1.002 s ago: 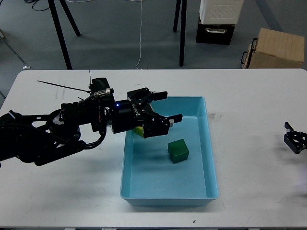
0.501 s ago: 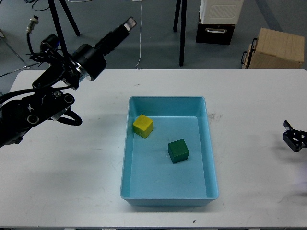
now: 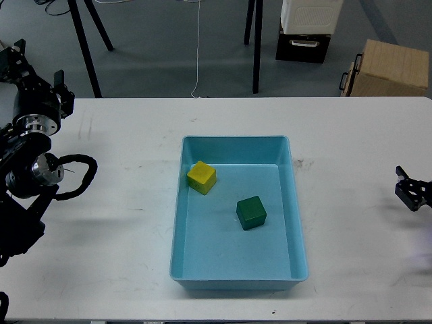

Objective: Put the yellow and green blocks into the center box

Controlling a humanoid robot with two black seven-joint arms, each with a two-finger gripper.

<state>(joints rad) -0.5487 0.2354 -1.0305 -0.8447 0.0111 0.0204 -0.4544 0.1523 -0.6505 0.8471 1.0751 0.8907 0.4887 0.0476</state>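
The light blue box [image 3: 295, 223] stands at the table's middle. A yellow block [image 3: 201, 177] lies inside it at the upper left. A green block [image 3: 251, 212] lies inside it near the middle, apart from the yellow one. My left arm is pulled back at the left edge, well away from the box. Its gripper [image 3: 30, 67] is a dark mass at the top left, and its fingers stand apart. My right gripper [image 3: 410, 190] shows small and dark at the right edge above the table. I cannot tell how its fingers stand.
The white table [image 3: 121, 256] runs to both sides of the box. Behind it on the floor are black stand legs [image 3: 255, 47], a black and white case [image 3: 307, 30] and a wooden cabinet [image 3: 388, 67].
My left arm has drawn back from over the box to the far left edge, leaving the yellow block lying in the box. The right gripper has barely moved.
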